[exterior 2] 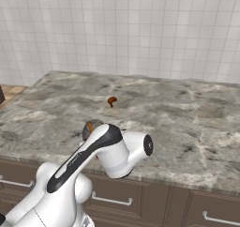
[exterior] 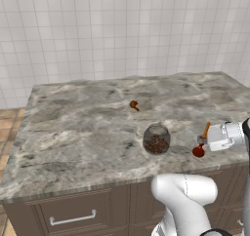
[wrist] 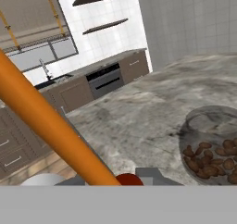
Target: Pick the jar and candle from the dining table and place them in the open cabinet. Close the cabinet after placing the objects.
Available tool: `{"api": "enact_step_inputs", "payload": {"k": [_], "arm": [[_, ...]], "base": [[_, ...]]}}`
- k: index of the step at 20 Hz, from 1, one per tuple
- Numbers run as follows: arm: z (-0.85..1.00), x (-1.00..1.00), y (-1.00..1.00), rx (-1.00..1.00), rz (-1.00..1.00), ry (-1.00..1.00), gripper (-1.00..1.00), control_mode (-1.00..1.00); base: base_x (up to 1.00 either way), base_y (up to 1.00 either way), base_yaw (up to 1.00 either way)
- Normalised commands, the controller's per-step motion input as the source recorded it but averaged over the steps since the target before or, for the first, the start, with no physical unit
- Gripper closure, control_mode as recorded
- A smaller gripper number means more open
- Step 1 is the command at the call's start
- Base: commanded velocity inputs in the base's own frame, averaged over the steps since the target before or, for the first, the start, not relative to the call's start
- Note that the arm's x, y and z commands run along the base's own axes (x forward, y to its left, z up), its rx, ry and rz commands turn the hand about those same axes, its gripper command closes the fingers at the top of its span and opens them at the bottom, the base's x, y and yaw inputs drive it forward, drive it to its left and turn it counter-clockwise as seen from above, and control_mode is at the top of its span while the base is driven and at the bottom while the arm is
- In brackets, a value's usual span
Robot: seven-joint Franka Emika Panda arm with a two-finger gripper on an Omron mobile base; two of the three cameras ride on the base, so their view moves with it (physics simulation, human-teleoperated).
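Orange and thin, the taper candle [exterior: 205,130] with its small dark red-brown base sat at the right edge of the left base frame, clamped in the closed end effector [exterior: 203,140] near the front rim of the surface [exterior: 73,132], a wide grey-brown veined marble dining table. Its stick leaned up and to the right, with the base low against the marble; whether the base touched the top could not be told. Just to its left, near the frame's centre, stood the squat round clear-glass jar [exterior: 156,138] with brown lumpy contents, upright and apart from the candle. Farther back on the marble, above the jar, lay a small orange-brown lump [exterior: 134,105]. In the hand frame the candle [wrist: 46,121] ran as a thick diagonal from the upper left down to the bottom centre, with the jar [wrist: 210,149] at the lower right. In the right base frame the lump [exterior 2: 111,101] lay just above centre, and the white arm covered most of the jar [exterior 2: 91,127].
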Motion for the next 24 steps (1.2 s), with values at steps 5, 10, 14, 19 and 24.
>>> {"api": "enact_step_inputs", "payload": {"k": [5, 10, 14, 19, 24], "arm": [[0.0, 0.0, 0.0, 0.0, 0.0, 0.0, 1.0, 1.0], [0.0, 0.0, 0.0, 0.0, 0.0, 0.0, 1.0, 1.0], [0.0, 0.0, 0.0, 0.0, 0.0, 0.0, 1.0, 1.0], [0.0, 0.0, 0.0, 0.0, 0.0, 0.0, 1.0, 1.0], [0.0, 0.0, 0.0, 0.0, 0.0, 0.0, 1.0, 1.0]], "base": [[0.0, 0.0, 0.0], [-0.01, 0.0, 0.0], [-0.35, 0.0, 0.0], [-0.58, -0.02, 0.0], [-0.57, -0.03, -0.01]]}}
